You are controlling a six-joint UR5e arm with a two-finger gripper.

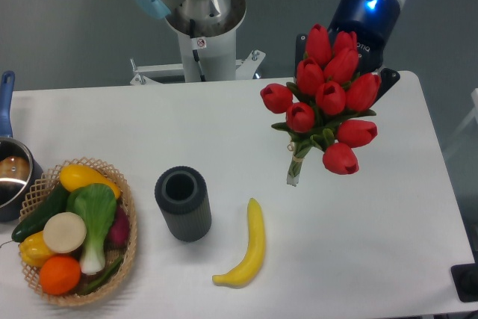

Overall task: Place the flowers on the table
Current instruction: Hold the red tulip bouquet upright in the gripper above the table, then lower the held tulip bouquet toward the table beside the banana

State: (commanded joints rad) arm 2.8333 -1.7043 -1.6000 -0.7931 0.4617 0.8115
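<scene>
The flowers (328, 98), a bunch of red tulips with green leaves and tied green stems, are held over the right half of the white table (187, 121). The stem ends point down and left; I cannot tell whether they touch the tabletop. My gripper (345, 61) sits behind the blooms at the upper right and is shut on the bunch. One dark finger (389, 80) shows at the right of the blooms, another at the left. Where they grip is hidden by the tulips.
A yellow banana (250, 248) lies in front of the stems. A dark ribbed cylinder (183, 203) stands left of it. A wicker basket (131, 218) of vegetables and a pot (11, 173) are at the far left. The arm's base (202, 28) rises behind the table.
</scene>
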